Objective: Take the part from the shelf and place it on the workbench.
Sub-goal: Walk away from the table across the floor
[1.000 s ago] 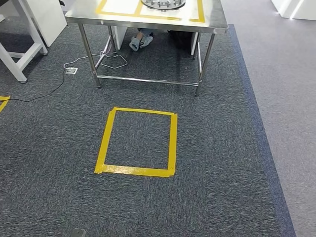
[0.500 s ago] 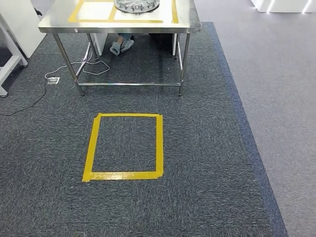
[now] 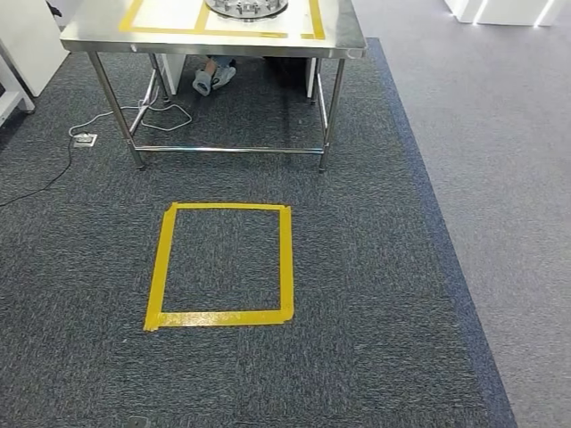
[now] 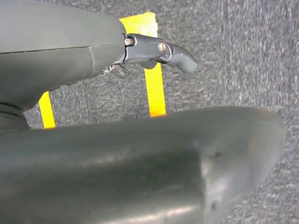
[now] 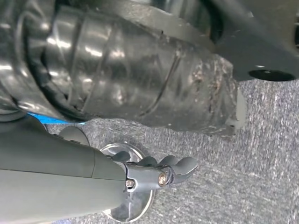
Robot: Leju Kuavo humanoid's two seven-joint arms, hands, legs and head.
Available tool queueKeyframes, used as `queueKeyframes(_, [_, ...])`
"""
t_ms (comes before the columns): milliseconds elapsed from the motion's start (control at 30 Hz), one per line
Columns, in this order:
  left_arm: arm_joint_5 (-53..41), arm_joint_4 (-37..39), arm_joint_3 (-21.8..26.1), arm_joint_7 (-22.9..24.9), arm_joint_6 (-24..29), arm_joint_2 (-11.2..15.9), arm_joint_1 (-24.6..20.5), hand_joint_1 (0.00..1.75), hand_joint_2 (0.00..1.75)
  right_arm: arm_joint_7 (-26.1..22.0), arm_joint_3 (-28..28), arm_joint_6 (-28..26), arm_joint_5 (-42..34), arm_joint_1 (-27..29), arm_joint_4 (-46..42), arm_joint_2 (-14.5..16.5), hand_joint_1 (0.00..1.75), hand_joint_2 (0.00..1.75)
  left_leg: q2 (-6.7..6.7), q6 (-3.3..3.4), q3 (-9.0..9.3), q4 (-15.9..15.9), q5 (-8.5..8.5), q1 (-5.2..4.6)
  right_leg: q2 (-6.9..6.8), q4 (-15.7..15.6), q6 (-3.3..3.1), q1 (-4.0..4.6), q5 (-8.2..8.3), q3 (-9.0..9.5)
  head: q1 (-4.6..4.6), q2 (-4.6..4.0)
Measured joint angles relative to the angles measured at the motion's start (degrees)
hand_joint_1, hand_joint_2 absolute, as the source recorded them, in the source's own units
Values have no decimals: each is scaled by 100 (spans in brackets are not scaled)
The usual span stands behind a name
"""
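Head view first: a steel workbench (image 3: 202, 40) with a shiny top and thin metal legs stands at the far end of the dark grey carpet (image 3: 377, 294). Yellow tape on its top marks fields, probably to show where a part must go. At the top edge a round silver metal piece (image 3: 245, 7) already lies on the bench; it is cut off, so I cannot tell what it is. On the carpet before the bench there is a square of yellow tape (image 3: 220, 266), most likely the standing place for the robot. Under the bench I see a person's feet in light shoes (image 3: 210, 75), and a white cable (image 3: 128, 120) runs to a floor socket.

Left wrist view: the left hand (image 4: 155, 49) hangs above the carpet and the yellow tape, its dark fingers stretched out and holding nothing, so it looks free.

Right wrist view: the right hand (image 5: 159, 175) also points down. Behind its fingers lies a shiny round metal disc (image 5: 130, 205). This may be the part, carried low at the robot's side, but whether the fingers really grip it I cannot tell.
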Motion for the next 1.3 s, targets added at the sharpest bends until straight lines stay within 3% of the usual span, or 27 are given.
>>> queueKeyframes(67, [0, 1, 0, -1, 0, -7, -2, 0, 0, 0, 0, 3, -1, -2, 0, 0, 0, 0, 0, 12, 45, -13, -23, -6, -43, -811, -96, 60, 494, 339, 1, 0])
queueKeyframes(133, [2, 2, 0, -1, -2, -24, -5, 0, 0, 1, -2, 5, -1, -14, 0, -2, 0, 0, 6, 2, 74, -31, -37, -5, -126, -1485, -171, 140, 789, 622, 3, 0])
queueKeyframes(200, [4, 2, 0, -1, -4, -39, 0, 0, 0, 3, -3, 8, -1, -21, 0, -6, 0, 0, 34, -38, 99, -69, -41, 13, -137, -1658, -215, 195, 828, 683, 1, 0])
queueKeyframes(267, [2, 2, 0, -2, -7, -49, 2, 0, 0, 4, -3, 9, -2, -17, 0, -9, 0, 0, 57, -80, 140, -82, -79, 30, -90, -1825, -256, 197, 897, 820, -3, 0])
queueKeyframes(333, [-1, 2, 0, -2, -6, -44, -6, 0, 0, 5, -4, 11, -2, -14, 0, -11, 0, 0, 38, -90, 39, 239, -295, 14, -56, -1991, -285, 170, 969, 975, -17, 0])
queueKeyframes(400, [-1, 2, 0, -2, -4, -23, -6, 0, 0, 5, -3, 21, 2, -16, 1, -5, 0, 0, 13, -95, -299, 978, -646, -3, -16, -1991, -308, 165, 955, 1004, -44, 0])
queueKeyframes(433, [0, 2, 0, -2, -3, -14, -3, 0, 0, 5, -3, 25, 3, -17, 2, -3, 0, 0, 7, -108, -470, 1304, -749, -7, 14, -1974, -317, 166, 935, 1013, -55, 0])
queueKeyframes(467, [0, 2, 0, -2, -2, -4, 2, 0, 0, 5, -3, 28, 4, -16, 3, 0, 0, 0, 4, -123, -572, 1465, -744, -8, 51, -1963, -318, 165, 914, 1028, -66, 0])
queueKeyframes(500, [0, 1, 0, -2, -2, 5, 5, 0, 0, 6, -4, 28, 4, -14, 4, 1, 0, 0, 3, -141, -570, 1395, -615, -4, 94, -1955, -311, 158, 896, 1050, -74, 0])
queueKeyframes(567, [0, 0, 0, -2, -1, 21, 10, 0, 0, 7, -4, 29, 5, -12, 4, 3, 0, 0, -53, -200, -299, 716, -169, 20, 186, -1898, -265, 132, 831, 1078, -93, 0])
queueKeyframes(633, [-1, 1, 0, 1, -1, 5, 5, 0, 0, 7, -4, 31, 5, -26, 3, -5, 0, 0, -188, -235, -36, 106, 51, 59, 278, -1770, -212, 134, 733, 1020, -150, 1])
queueKeyframes(667, [-1, 2, 0, 2, -2, -4, 3, 0, 0, 7, -4, 31, 4, -30, 3, -10, 0, 0, -233, -222, 11, -4, 48, 67, 319, -1721, -197, 143, 700, 972, -160, 1])
queueKeyframes(733, [0, 2, 0, 5, -2, -7, -1, 0, 0, 7, -4, 31, 3, -20, 2, -16, 0, 0, -195, -148, 3, 6, 9, 61, 376, -1675, -184, 138, 670, 915, -133, 1])
queueKeyframes(800, [2, 1, 1, 4, -2, -5, -2, 0, 0, 9, -5, 31, 3, 0, 3, -20, 0, 0, -131, -87, 9, 16, -12, 54, 285, -1492, -118, 111, 543, 835, -81, 0])
queueKeyframes(833, [3, 1, 2, 4, -3, -5, -4, 0, 0, 10, -5, 32, 2, -3, 4, -20, 0, 0, -92, -60, 18, 13, -19, 55, 198, -1242, -70, 91, 399, 721, -66, 0])
queueKeyframes(900, [4, -1, 2, 3, -3, 2, -3, 0, 0, 11, -4, 33, 3, -18, 4, -14, 0, 0, -2, -27, 33, 5, -34, 42, 48, -445, 9, 42, 27, 306, -27, 0])
queueKeyframes(933, [4, -2, 2, 3, -3, 6, -2, 0, 0, 11, -4, 33, 3, -21, 4, -12, 0, 0, 45, -22, 39, 2, -44, 35, 25, -80, 26, 17, -100, 95, -25, 0])
queueKeyframes(967, [4, -2, 2, 3, -2, 10, -2, 0, 0, 11, -4, 33, 3, -19, 4, -11, 0, 0, 89, -17, 49, 3, -57, 28, 16, 125, 23, -1, -121, -43, -21, 0])
queueKeyframes(1000, [4, -2, 2, 3, -2, 13, -3, 0, 0, 11, -4, 33, 3, -15, 4, -11, 0, 0, 129, -14, 67, 2, -73, 21, 11, 105, 5, -7, -21, -69, -21, 0])
queueKeyframes(1033, [4, -2, 2, 3, -2, 14, -4, 0, 0, 12, -4, 33, 4, -10, 4, -11, 0, 0, 166, -11, 96, -1, -91, 17, -4, -147, -28, 1, 186, 24, -22, 0])
queueKeyframes(1100, [4, -1, 2, 2, -2, 1, -7, 0, 0, 13, -4, 34, 5, -8, 4, -13, 0, 0, 238, -6, 175, -26, -125, 14, -174, -1000, -124, 74, 658, 411, -24, 0])
queueKeyframes(1133, [4, -1, 2, 2, -2, -9, -8, 0, 0, 12, -4, 34, 5, -17, 3, -16, 0, 0, 272, -16, 204, -45, -134, 15, -284, -1348, -166, 123, 792, 569, -19, 0])
queueKeyframes(1200, [4, -1, 2, 2, -3, -27, -10, 0, 0, 11, -4, 33, 4, -37, 2, -22, 0, 0, 319, -39, 228, -69, -140, 17, -435, -1625, -209, 190, 832, 685, -7, 0])
queueKeyframes(1300, [4, -1, 2, 2, -4, -29, -10, 0, 0, 11, -4, 33, 4, -43, 2, -24, 0, 0, 333, -49, 224, -73, -138, 19, -426, -1640, -211, 200, 828, 680, 3, 0])
